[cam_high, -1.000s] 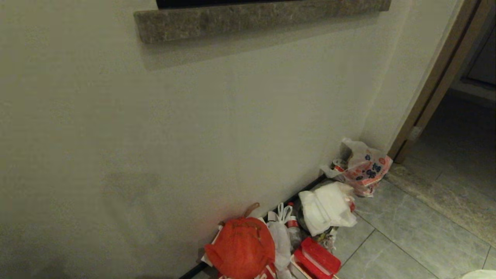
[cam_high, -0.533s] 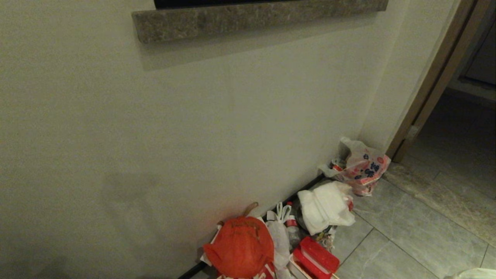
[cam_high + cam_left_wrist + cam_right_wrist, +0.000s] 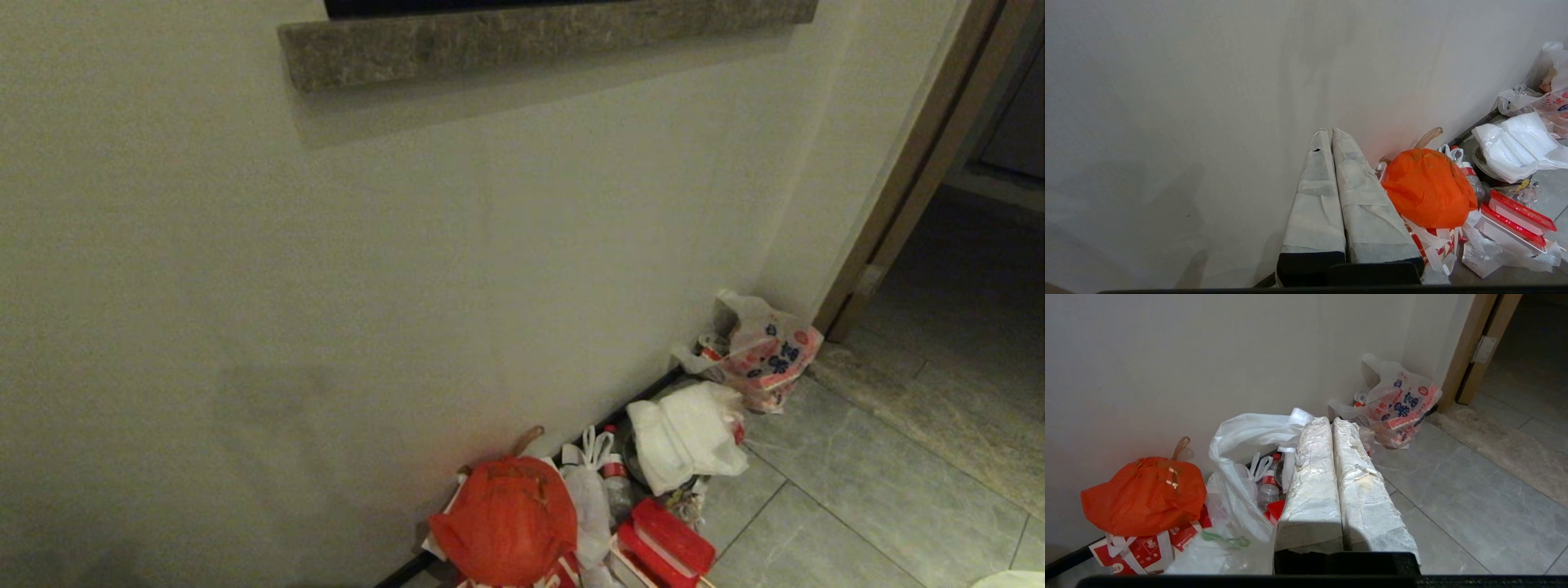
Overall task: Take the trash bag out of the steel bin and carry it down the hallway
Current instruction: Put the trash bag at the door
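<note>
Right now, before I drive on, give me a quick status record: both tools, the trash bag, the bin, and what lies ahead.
Left tool: shut, empty, pointing at the wall
Right tool: shut; seems to pinch the trash bag
Trash bag: white, drapes beside the right tool
Steel bin: not in view
Pile along the wall: orange bag, red-lidded boxes, printed bag
Opening: door frame on the right, past the printed bag
</note>
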Robot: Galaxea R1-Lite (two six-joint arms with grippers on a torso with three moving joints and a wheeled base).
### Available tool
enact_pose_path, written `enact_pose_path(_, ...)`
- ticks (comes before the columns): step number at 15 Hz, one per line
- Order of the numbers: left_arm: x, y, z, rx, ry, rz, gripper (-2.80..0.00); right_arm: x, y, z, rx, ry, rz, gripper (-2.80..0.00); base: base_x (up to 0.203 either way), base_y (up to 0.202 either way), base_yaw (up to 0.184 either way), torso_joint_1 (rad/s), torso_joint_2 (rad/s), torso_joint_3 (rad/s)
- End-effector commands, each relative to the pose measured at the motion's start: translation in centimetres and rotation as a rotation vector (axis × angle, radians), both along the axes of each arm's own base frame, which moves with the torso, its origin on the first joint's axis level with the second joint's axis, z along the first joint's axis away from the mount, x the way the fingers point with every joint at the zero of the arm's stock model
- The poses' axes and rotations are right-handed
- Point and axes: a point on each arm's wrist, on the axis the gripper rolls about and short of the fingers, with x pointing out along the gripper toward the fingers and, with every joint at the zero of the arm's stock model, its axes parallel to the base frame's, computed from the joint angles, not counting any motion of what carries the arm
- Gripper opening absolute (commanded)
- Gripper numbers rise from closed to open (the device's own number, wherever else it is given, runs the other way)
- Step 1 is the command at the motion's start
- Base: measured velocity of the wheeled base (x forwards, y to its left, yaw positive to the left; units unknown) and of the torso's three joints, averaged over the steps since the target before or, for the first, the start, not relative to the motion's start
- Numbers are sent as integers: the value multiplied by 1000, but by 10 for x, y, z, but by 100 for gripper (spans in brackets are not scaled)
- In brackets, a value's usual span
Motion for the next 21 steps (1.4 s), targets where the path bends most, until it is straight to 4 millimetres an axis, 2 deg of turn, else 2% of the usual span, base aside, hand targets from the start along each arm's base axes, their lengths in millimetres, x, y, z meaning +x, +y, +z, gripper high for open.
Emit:
enact_pose_path(1, 0, 0, 0, 0, 1, 1, -280, 2, 0, -7, -1, 24, 1, -280, 0, 0, 0, 0, 0, 0)
enact_pose_path(21, 0, 0, 0, 0, 2, 1, -280, 2, 0, -7, 1, 24, 1, -280, 0, 0, 0, 0, 0, 0)
